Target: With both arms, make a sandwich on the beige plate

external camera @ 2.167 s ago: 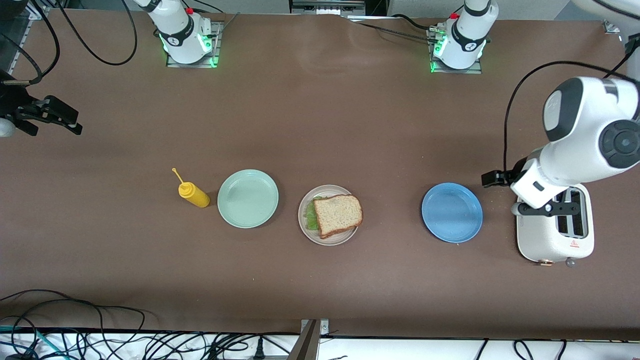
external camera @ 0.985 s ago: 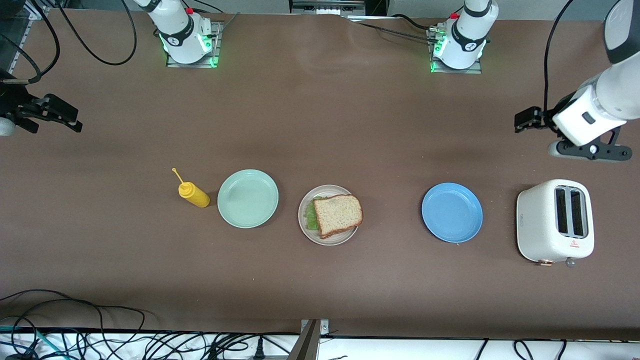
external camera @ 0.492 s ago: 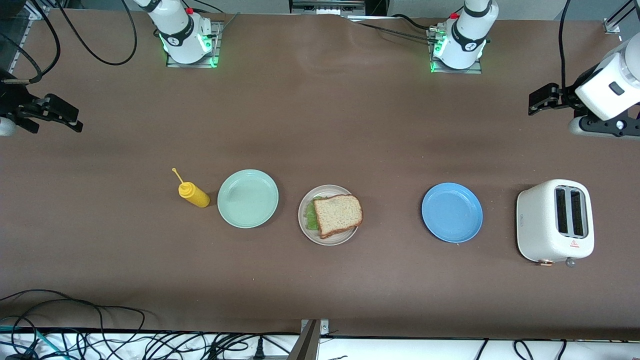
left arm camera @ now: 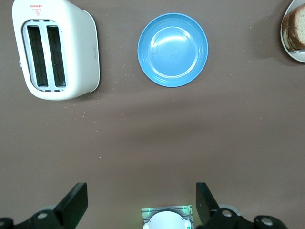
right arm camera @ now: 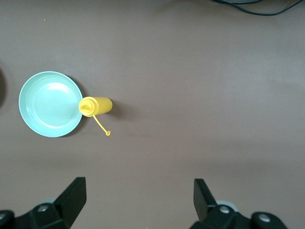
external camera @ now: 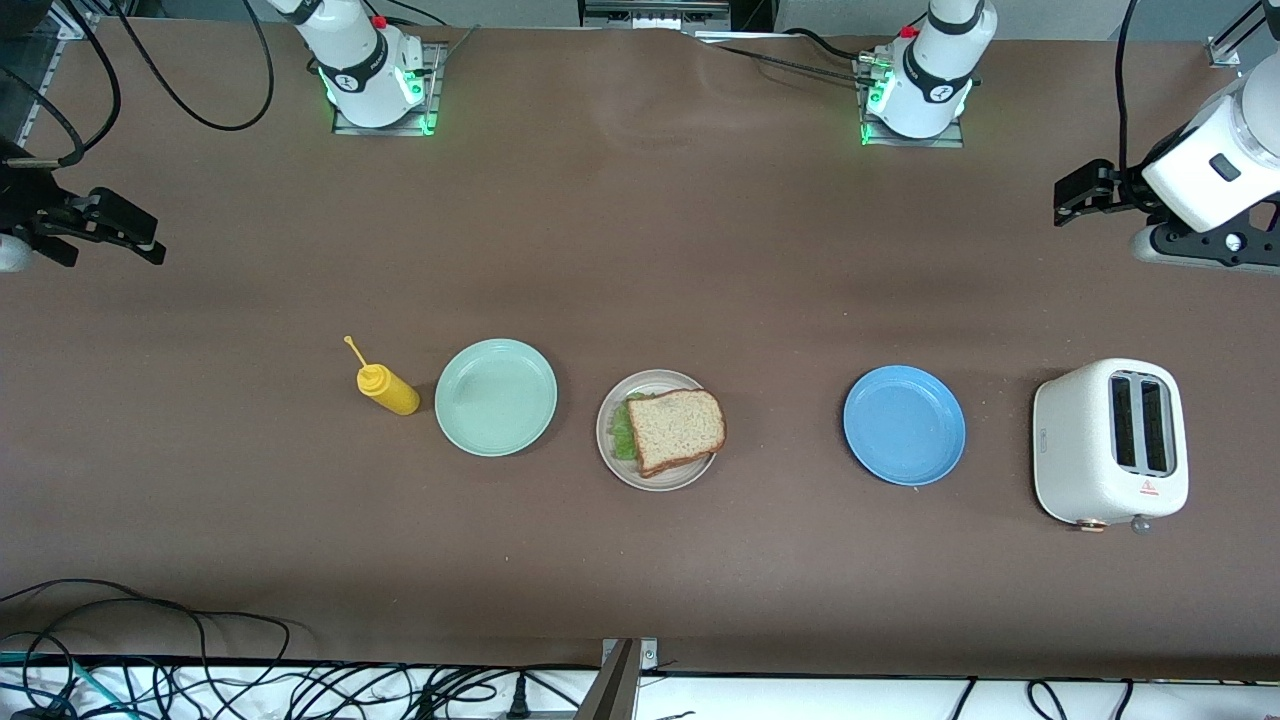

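Both wrist views show each empty claw point(left arm camera: 138, 210) point(right arm camera: 136, 205) spread wide, unclear in front view.

A brown, matte table surface point(external camera: 640, 250) fills the front view, evenly lit from above, with soft shadows beneath the objects on it. Along its edge nearest the front camera, tangled black cables point(external camera: 250, 680) lie on a pale floor. A grey metal bracket point(external camera: 625, 670) stands at the middle of that edge.
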Tool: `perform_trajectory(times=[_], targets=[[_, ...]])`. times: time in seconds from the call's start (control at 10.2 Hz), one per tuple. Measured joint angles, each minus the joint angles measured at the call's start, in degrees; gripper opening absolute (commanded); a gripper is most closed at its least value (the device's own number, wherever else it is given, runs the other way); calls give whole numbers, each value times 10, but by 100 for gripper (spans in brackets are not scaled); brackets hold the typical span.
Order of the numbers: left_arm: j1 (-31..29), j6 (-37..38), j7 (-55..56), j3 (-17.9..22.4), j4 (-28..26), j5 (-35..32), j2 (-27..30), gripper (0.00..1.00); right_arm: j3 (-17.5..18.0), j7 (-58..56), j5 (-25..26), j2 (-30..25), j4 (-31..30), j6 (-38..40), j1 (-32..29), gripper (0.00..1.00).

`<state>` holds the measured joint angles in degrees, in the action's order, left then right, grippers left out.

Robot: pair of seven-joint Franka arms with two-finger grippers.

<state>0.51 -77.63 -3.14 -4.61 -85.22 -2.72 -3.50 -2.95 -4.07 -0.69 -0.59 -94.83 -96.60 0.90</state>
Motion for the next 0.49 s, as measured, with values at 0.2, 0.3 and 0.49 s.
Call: perform_trajectory(times=[0.2, 0.3, 0.49], targets=[[-1, 0, -5, 0, 0, 6, 0, 100, 0, 0, 0, 0, 0, 0, 0, 100], [-4, 0, -5, 0, 0, 12, 0, 100, 0, 0, 0, 0, 0, 0, 0, 100], [-7, 0, -3, 0, -1, 13, -1, 100, 0, 0, 0, 0, 0, 0, 0, 100]])
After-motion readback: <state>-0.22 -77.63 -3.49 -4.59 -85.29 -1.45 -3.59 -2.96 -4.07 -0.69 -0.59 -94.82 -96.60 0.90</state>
